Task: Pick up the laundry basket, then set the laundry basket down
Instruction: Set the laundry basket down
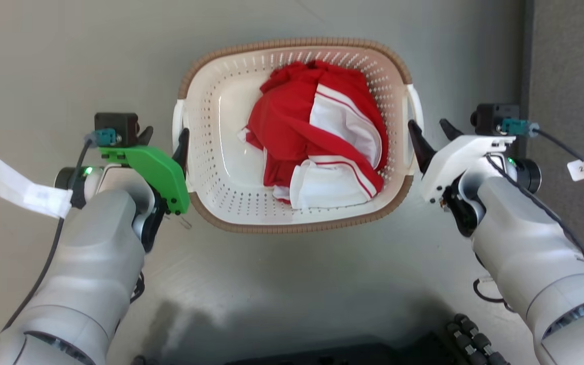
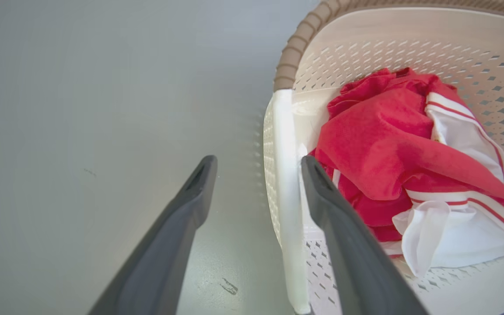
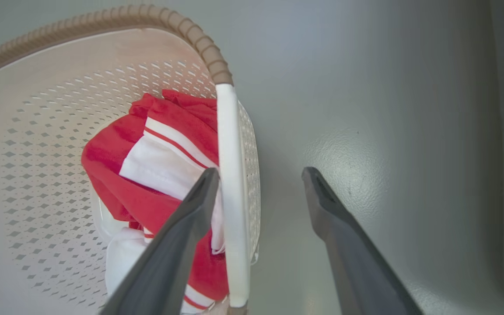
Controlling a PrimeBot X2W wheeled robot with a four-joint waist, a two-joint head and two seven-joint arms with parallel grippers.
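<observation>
The laundry basket (image 1: 210, 152) sits on the grey floor at the centre of the head view, cream-white and perforated with a brown rim. Red and white clothes (image 1: 317, 132) lie inside it. My left gripper (image 1: 165, 136) is open astride the basket's left white handle (image 2: 285, 175), one finger (image 2: 335, 218) inside the basket and the other outside. My right gripper (image 1: 428, 126) is open astride the right handle (image 3: 231, 166), with its inner finger (image 3: 182, 236) above the clothes. Neither pair of fingers is pressed on its handle.
Grey floor (image 1: 59, 61) surrounds the basket on all sides. A darker grey strip (image 1: 571, 76) runs along the right edge of the head view. My dark base (image 1: 373, 355) shows at the bottom. White tags (image 1: 23, 190) hang from the wrist cables.
</observation>
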